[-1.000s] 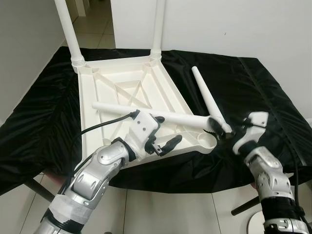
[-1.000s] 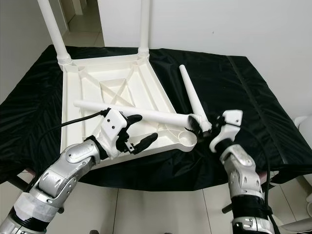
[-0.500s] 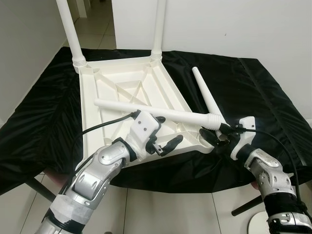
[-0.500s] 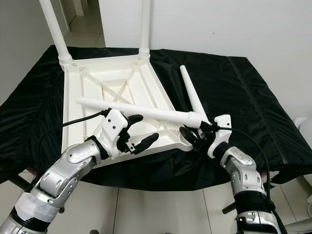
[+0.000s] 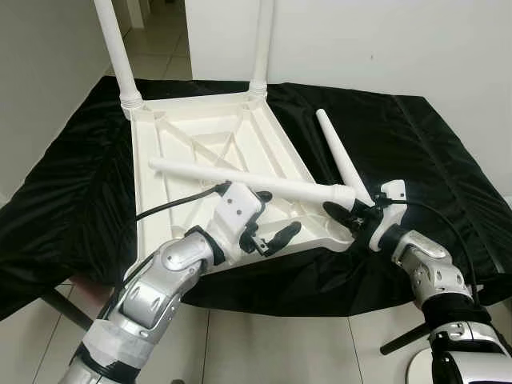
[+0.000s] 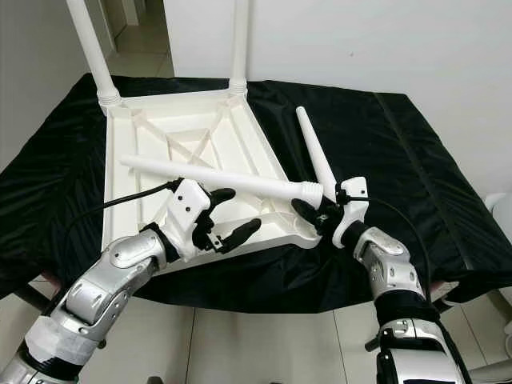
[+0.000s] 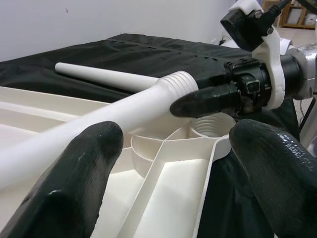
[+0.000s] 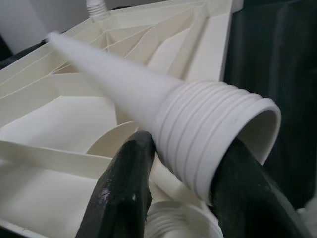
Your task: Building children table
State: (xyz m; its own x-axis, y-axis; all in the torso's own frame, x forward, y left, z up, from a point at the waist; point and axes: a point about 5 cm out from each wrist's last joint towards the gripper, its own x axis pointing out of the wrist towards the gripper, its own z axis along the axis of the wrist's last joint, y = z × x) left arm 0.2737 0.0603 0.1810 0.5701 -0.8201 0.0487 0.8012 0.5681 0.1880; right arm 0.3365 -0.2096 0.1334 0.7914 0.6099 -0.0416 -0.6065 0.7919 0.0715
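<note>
Table top [image 5: 204, 144], white plastic, lies upside down on a black cloth [image 5: 416, 136]. Two legs [image 5: 112, 48] already stand up from its far corners. A third leg [image 5: 248, 181] lies slanted across the table top, with its ridged screw end at the near corner, just above the round socket [image 7: 210, 126] there. The right gripper [image 5: 352, 214] pinches that ridged end between its two black fingers [image 8: 126, 183]. The left gripper [image 5: 268, 232] hovers over the table top's near edge with its fingers spread apart, holding nothing. A fourth leg [image 5: 340, 156] lies on the cloth just beside the table top.

What could go wrong? The grip sits right on the screw ridges, so I think the leg may slip or turn in the fingers. The leg is long and held at one end only, so its far tip may drag on the table top's ribs. If the screw end goes into the socket tilted, the ridges may catch crooked and jam. A hard push may also slide the table top on the smooth cloth.
</note>
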